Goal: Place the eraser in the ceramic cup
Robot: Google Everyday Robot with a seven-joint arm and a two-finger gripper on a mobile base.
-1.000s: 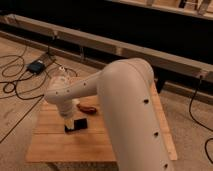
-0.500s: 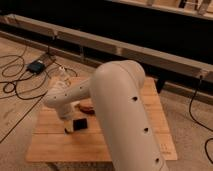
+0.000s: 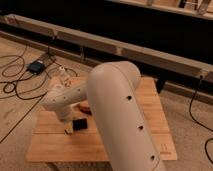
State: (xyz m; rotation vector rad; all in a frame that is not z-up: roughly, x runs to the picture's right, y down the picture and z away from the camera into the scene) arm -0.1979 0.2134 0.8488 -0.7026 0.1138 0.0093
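Observation:
The eraser [image 3: 80, 123] is a small flat black block lying on the wooden table [image 3: 50, 145], left of the middle. My gripper [image 3: 68, 128] reaches down at the end of the white forearm [image 3: 62, 100], over the eraser's left end and close to the tabletop. The bulky white upper arm [image 3: 120, 110] covers the middle of the table. The ceramic cup is hidden from view.
A small reddish-brown item [image 3: 84, 106] peeks out behind the eraser, beside the arm. A clear slim bottle [image 3: 62, 75] stands at the table's back left corner. Black cables [image 3: 12, 87] and a dark box [image 3: 35, 66] lie on the floor to the left.
The arm has dropped slightly toward the table. The eraser lies where it was.

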